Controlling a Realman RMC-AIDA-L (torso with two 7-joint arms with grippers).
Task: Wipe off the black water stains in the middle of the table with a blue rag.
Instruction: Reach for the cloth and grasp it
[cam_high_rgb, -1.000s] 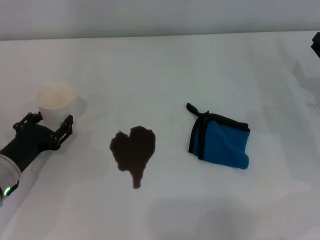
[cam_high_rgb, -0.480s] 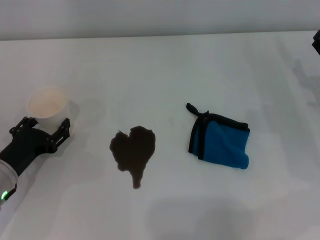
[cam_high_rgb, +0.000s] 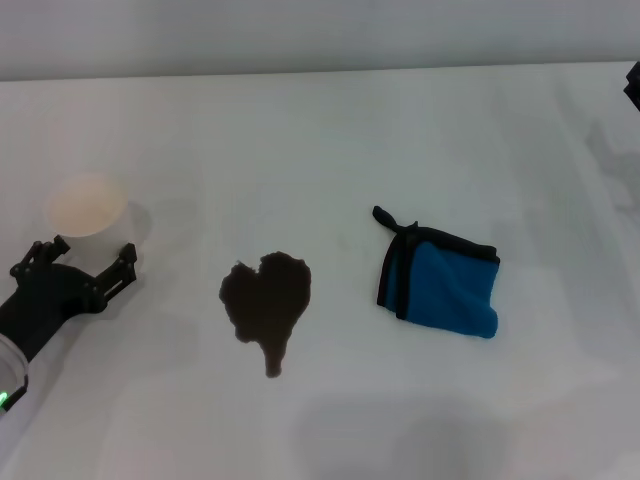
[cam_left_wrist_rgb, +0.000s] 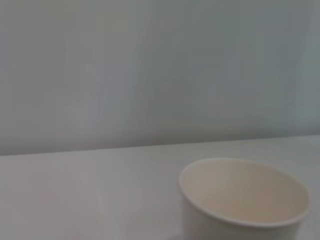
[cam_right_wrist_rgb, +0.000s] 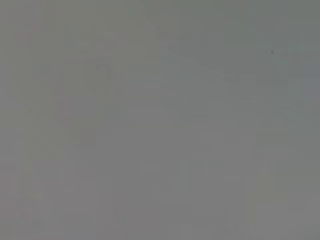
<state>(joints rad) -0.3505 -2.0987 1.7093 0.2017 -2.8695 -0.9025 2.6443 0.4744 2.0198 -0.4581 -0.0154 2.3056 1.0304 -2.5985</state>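
at the far left of the white table (cam_high_rgb: 330, 130), the left gripper (cam_high_rgb: 78, 263) sits low with its black fingers spread apart around a white paper cup (cam_high_rgb: 87, 206) and holding nothing. the left wrist view looks into the cup's hollow, which the head view barely shows. near the middle lies the black water stain (cam_high_rgb: 267, 304), heart-shaped with a short drip tail. to its right, well apart, rests the folded blue rag (cam_high_rgb: 440, 283), its black loop tab toward the stain. at the far right edge only a dark sliver of the right arm (cam_high_rgb: 633, 86) shows, its fingers unseen; the right wrist view gives only blank grey.
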